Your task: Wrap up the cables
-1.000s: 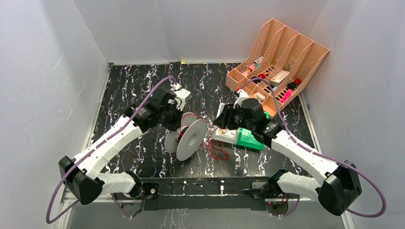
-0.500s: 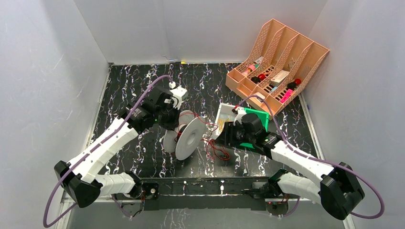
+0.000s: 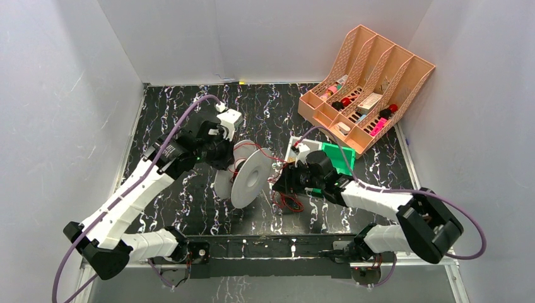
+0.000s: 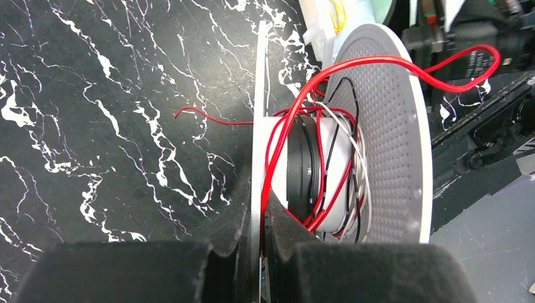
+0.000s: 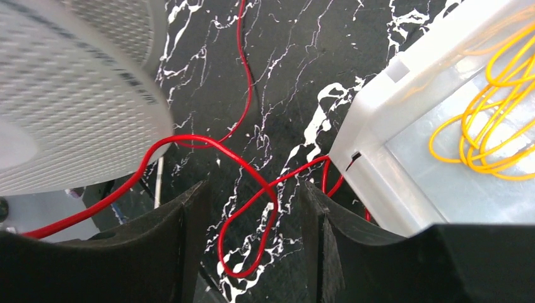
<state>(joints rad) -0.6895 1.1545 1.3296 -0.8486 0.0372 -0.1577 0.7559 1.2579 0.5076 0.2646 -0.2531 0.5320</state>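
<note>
You work over a black, white-veined tabletop (image 3: 164, 107) enclosed by plain white walls (image 3: 189, 38). The left pincer (image 4: 258, 227) is clamped on one flange of the white spool (image 4: 391, 145). The right pincer (image 5: 252, 252) stands wide. A loop of the red cables (image 5: 272, 196) lies between its fingers, with a clear box (image 5: 404, 126) just beside it.

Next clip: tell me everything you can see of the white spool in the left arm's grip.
The spool looks like white plastic: two thin, round, finely dotted flanges joined by a white hub with a black band. Red cables, plus black and white wires, are wound loosely on the hub. It stands on edge, tilted, over the table; whether it touches the table is unclear. The left gripper is shut on one flange's rim. One red strand runs off between the open right gripper's fingers.
</note>
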